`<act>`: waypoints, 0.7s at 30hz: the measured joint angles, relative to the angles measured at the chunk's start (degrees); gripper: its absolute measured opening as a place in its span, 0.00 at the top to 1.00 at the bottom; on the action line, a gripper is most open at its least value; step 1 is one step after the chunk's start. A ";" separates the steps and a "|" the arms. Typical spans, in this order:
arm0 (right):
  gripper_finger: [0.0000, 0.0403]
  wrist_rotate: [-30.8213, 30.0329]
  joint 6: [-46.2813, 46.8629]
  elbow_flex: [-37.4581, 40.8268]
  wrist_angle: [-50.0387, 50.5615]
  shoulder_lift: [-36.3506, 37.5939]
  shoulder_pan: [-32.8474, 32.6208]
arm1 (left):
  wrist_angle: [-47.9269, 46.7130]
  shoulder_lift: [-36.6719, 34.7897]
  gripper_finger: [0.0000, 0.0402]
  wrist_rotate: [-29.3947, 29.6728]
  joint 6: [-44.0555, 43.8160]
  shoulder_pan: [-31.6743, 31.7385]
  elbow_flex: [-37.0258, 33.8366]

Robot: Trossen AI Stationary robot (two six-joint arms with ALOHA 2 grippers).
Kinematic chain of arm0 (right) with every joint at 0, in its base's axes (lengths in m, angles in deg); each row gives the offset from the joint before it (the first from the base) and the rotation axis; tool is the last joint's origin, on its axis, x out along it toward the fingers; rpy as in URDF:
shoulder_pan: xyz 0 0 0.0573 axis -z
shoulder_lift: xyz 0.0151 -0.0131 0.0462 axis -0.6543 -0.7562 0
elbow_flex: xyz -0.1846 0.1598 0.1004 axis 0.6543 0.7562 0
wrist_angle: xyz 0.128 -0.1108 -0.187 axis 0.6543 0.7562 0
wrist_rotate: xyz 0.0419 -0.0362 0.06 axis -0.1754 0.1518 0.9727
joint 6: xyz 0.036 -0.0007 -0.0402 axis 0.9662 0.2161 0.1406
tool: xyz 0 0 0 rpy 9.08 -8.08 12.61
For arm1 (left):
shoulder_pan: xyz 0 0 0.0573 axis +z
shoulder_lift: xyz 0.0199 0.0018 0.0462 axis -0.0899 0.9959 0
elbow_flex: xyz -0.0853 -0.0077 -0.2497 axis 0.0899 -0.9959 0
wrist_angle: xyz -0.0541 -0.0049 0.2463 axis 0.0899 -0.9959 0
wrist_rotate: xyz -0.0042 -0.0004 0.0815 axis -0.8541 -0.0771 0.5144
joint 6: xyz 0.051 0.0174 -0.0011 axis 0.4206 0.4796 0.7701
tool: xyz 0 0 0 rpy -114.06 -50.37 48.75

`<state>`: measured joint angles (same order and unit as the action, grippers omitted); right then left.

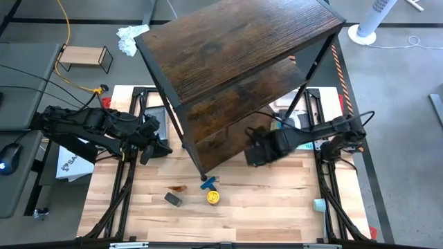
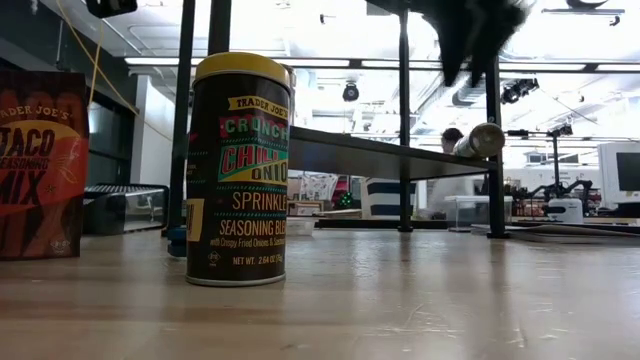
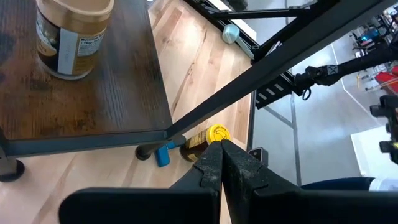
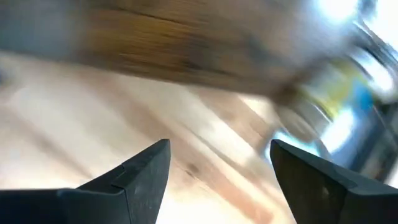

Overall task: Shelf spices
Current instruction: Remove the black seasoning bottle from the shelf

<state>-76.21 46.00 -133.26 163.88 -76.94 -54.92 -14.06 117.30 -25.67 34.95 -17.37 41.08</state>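
Note:
The dark wood shelf (image 1: 228, 48) stands askew across the table's far half. A tan-lidded jar (image 3: 71, 34) stands upright on one of its boards. Another pale jar (image 2: 482, 140) lies tilted on a board, below my right gripper (image 2: 480, 30). The yellow-lidded jar (image 1: 214, 196) stands on the table by the shelf's near foot, with the dark grey box (image 1: 172, 200) and the reddish-brown packet (image 1: 178, 187) to its left. My right gripper (image 1: 256, 149) is open at the shelf's lower board, holding nothing. My left gripper (image 1: 149, 142) is shut and hovers left of the shelf.
A blue plastic piece (image 1: 208, 182) lies against the shelf's near foot, beside the yellow-lidded jar (image 3: 208, 140). A small light-wood rack (image 1: 84, 58) and crumpled paper (image 1: 130, 38) sit beyond the table's far left corner. Bare tabletop stretches along the near edge.

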 joint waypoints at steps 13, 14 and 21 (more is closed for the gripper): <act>0.32 1.37 35.89 13.05 1.20 4.04 -0.15 | 0.21 -0.02 1.00 0.00 -1.67 0.00 0.00; 0.32 0.60 35.94 13.11 1.28 4.04 -0.07 | 0.32 -0.02 1.00 0.00 -1.93 0.00 -0.02; 0.32 -2.95 34.81 13.11 1.13 4.39 4.04 | 0.28 -0.02 1.00 0.74 -2.09 0.04 0.00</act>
<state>-79.16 80.82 -120.14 165.01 -72.55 -50.88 -13.79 117.28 -24.92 32.86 -17.32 41.08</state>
